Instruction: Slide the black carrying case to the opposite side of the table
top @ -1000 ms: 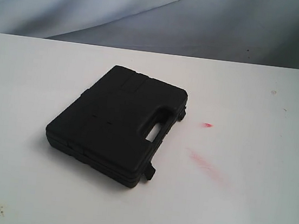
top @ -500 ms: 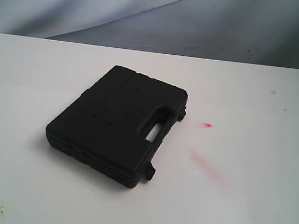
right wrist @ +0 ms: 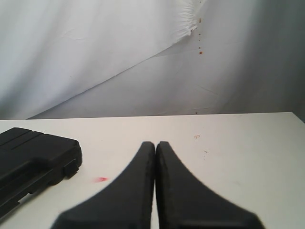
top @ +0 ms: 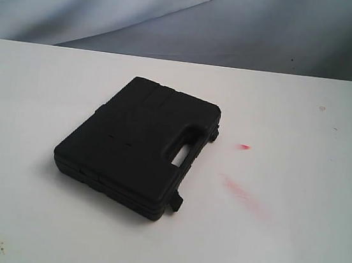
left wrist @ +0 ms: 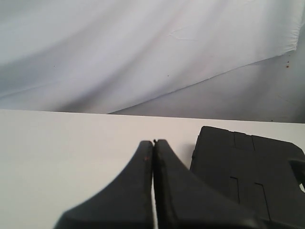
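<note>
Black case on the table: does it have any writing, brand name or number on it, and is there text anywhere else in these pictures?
No readable text in any view.
Black moulded plastic carrying case: no word, logo or number shows, only ribs and grooves.
White flat tabletop: no writing, only red smudges and small specks.
Pale cloth backdrop: no text or sign.
</note>
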Controlling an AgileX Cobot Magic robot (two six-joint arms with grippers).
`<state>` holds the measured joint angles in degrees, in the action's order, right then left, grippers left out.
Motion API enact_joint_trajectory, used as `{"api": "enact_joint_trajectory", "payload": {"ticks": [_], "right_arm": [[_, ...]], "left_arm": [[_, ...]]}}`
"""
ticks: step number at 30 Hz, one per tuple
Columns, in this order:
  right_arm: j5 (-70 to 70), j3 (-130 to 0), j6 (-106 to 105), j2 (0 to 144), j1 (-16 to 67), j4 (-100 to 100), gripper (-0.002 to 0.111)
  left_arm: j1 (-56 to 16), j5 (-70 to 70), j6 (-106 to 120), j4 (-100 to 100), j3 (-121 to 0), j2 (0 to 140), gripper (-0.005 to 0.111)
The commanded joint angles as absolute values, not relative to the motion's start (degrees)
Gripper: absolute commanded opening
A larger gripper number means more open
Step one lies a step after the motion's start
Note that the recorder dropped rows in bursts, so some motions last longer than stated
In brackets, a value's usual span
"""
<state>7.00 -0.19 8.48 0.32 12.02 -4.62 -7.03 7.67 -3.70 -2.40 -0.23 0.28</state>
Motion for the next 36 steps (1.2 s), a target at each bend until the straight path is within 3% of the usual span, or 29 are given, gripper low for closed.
{"api": "enact_joint_trajectory", "payload": {"ticks": [1, 36], "right_arm": [[6.96, 0.0, 7.95, 0.0, 12.07, -4.42, 0.0], [1.03, 0.0, 8.08, 0.0, 12.07, -4.2, 0.0]], "left_arm": [[-6.77, 7.56, -4.32, -2.43, 0.0, 0.0, 0.001], [-6.77, 7.56, -4.15, -2.43, 0.0, 0.0, 0.001]]}}
